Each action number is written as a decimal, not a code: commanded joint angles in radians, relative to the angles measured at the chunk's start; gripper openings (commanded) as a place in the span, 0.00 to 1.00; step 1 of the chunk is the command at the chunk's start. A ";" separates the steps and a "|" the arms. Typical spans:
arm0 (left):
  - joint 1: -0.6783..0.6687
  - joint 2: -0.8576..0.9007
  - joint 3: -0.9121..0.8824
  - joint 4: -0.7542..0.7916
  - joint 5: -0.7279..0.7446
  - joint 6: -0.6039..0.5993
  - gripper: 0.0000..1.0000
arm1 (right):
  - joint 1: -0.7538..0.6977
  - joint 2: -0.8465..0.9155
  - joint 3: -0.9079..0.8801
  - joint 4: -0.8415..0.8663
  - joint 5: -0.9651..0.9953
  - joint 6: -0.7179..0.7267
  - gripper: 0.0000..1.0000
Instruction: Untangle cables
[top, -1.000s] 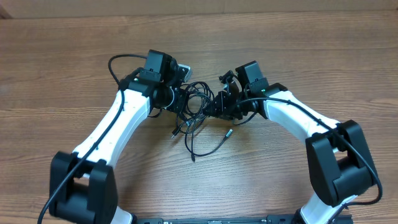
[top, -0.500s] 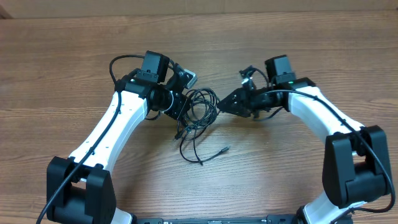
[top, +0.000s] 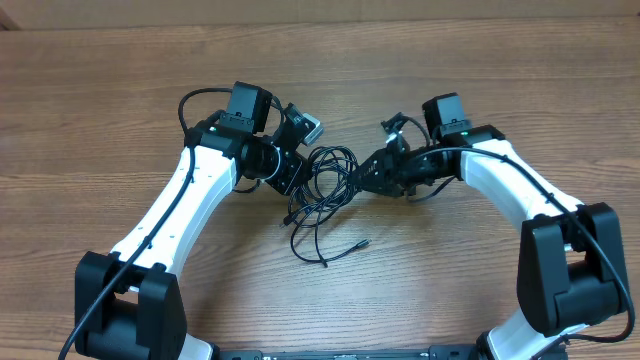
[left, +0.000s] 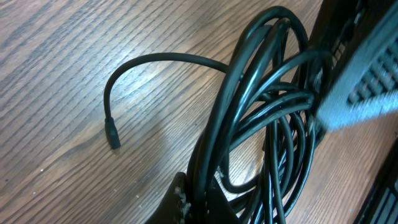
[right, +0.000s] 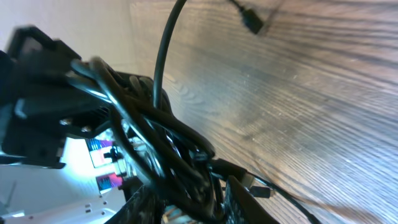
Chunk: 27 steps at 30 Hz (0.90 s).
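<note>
The cables (top: 325, 180) are a bunch of thin black loops held up above the wooden table between my two grippers. My left gripper (top: 297, 176) is at the left side of the bunch. The left wrist view shows the left gripper (left: 198, 195) shut on a few strands of the cables (left: 249, 118). A free plug end (left: 114, 140) rests on the wood. My right gripper (top: 362, 178) is at the bunch's right side. In its wrist view the right gripper (right: 191, 208) stands open, with tangled cables (right: 168, 149) between the fingers. One loose tail ends in a plug (top: 362, 242).
The wooden table (top: 470, 290) runs all around. Both white arms reach in from the front edge. The left arm's own thick black cable (top: 190, 105) arcs behind its wrist. Loose tails of the bunch trail toward the front (top: 310, 240).
My right gripper pulled away to the right, then came back left to the bunch, and its jaws widened. The loose cable tails shifted on the table. My left gripper kept its hold.
</note>
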 joint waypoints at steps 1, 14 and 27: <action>-0.007 -0.009 0.005 -0.002 0.078 0.048 0.04 | 0.045 -0.034 -0.003 0.006 0.024 -0.008 0.25; -0.007 -0.009 0.005 -0.047 0.103 0.131 0.04 | 0.052 -0.035 -0.001 0.011 0.147 0.069 0.12; -0.007 -0.009 0.005 -0.081 0.183 0.243 0.04 | -0.086 -0.072 0.007 -0.087 -0.034 -0.166 0.20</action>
